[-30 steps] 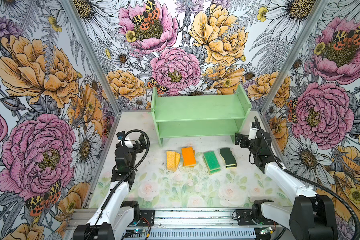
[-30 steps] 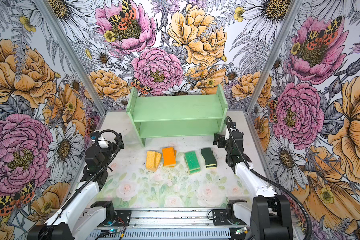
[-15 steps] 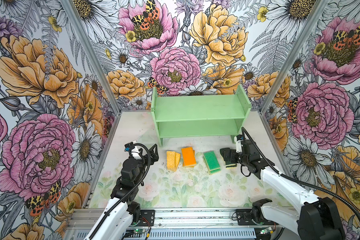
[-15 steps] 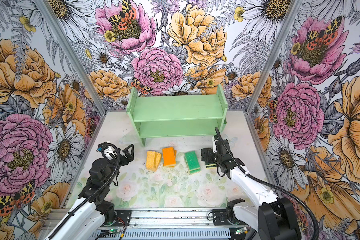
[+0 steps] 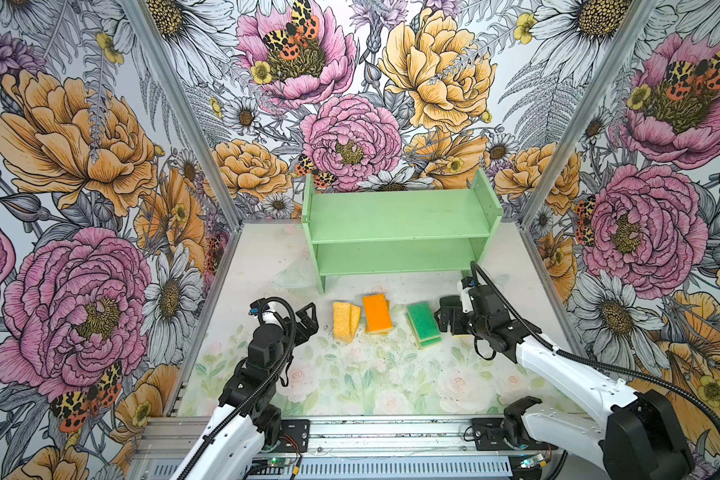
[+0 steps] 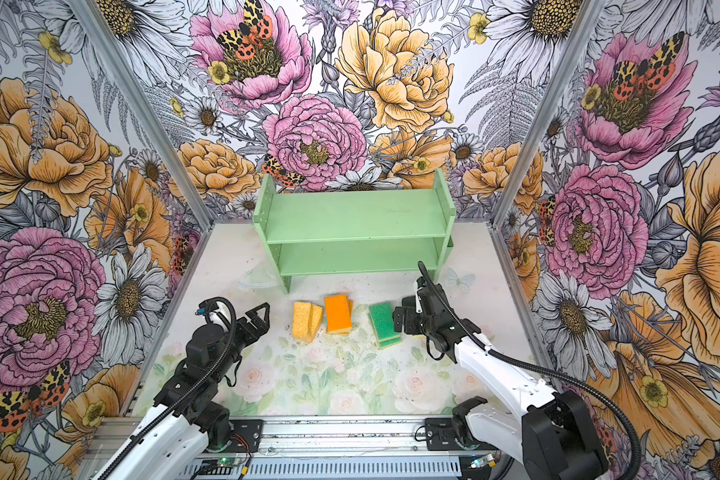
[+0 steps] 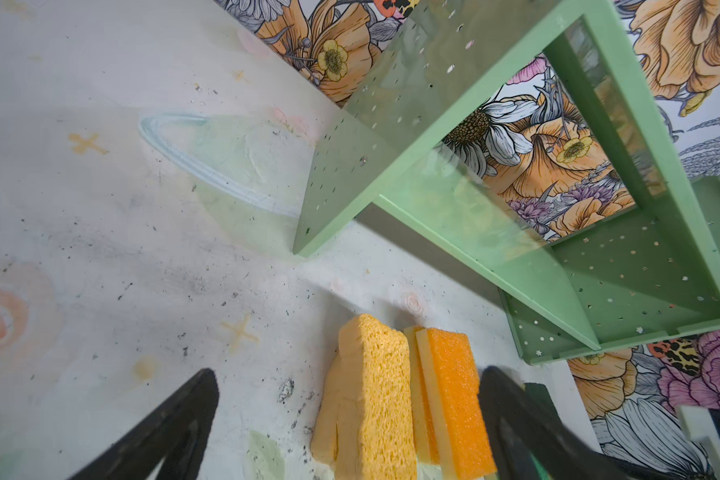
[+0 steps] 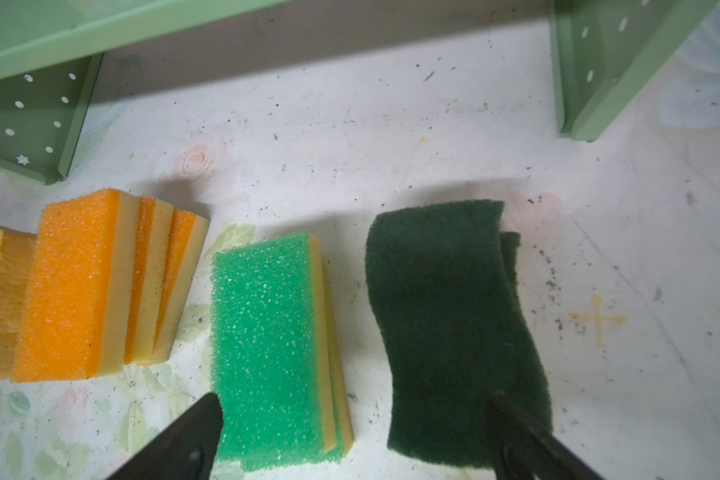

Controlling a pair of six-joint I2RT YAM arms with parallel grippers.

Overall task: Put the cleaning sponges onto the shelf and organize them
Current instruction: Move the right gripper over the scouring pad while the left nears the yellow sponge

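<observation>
Two robot arms reach toward a row of cleaning sponges (image 5: 385, 322) on a floral tabletop (image 5: 350, 382); nothing has been shelved yet.

The pale green shelf (image 5: 395, 216) stands at the back, both tiers bare. In front of it, every sponge in view lies on the tabletop in four small stacks: the porous yellow sponges (image 5: 344, 322), the orange-topped sponges (image 5: 377, 311), the green-topped sponges (image 5: 422, 322) and the wavy dark-green sponges (image 8: 454, 324). The left tool (image 5: 310, 322) is wide open and holds nothing, just beside the yellow stack without touching it. The right tool (image 5: 443, 314) is also wide open and empty, low over the dark-green end of the row. The task looks to be at its very start, with first pickups only being lined up and all placing and arranging left to do.
</observation>
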